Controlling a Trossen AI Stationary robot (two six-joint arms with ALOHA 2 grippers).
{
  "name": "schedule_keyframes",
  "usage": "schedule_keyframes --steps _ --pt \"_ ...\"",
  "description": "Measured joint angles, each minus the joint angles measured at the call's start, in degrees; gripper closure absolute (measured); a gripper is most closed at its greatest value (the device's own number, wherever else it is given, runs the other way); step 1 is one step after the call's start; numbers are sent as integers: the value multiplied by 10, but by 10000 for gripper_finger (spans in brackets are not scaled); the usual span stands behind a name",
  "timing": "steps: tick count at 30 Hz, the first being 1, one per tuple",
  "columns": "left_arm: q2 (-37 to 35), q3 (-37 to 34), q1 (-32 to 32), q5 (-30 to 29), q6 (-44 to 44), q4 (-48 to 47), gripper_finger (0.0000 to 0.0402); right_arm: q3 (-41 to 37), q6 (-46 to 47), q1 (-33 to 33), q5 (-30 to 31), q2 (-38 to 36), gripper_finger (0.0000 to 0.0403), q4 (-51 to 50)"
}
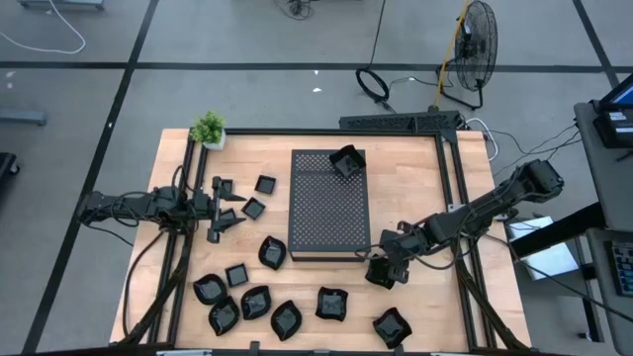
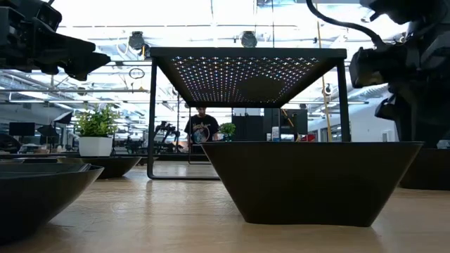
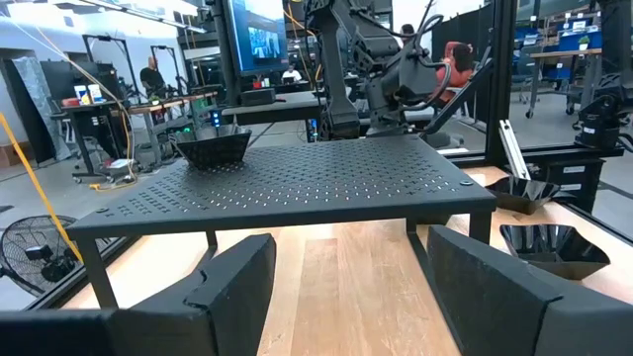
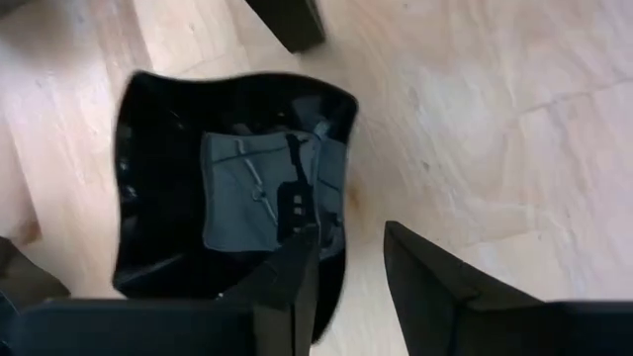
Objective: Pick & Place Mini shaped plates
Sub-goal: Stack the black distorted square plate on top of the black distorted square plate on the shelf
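- The perforated black box stands on short legs in the middle of the counter; one mini shaped plate sits on its top, at the far right corner.
- The other mini shaped plates lie on the bare wood: four small ones near the left edge beside the left arm, and a loose cluster spread along the near edge from the left side toward the right corner.
- The right gripper is low over the counter just off the box's near right corner, its fingers straddling the rim of a wavy-edged glossy plate, one finger inside the dish and one outside; the plate's base rests on the wood, and I cannot tell whether the fingers already press the rim.
- The left gripper hovers near the left edge, pointed at the box, fingers spread wide with nothing between them.
- A small potted plant stands at the far left corner of the counter.
- Around the counter runs a dark frame; beyond it lie a grey floor, a standing fan and cables.
- In the room behind, a person stands among benches and screens.
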Motion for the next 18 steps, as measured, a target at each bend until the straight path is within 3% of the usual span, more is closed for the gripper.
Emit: schedule_keyframes --steps 18 --pt "0 0 0 0 0 0 133 -29 16 0 -2 0 302 4"
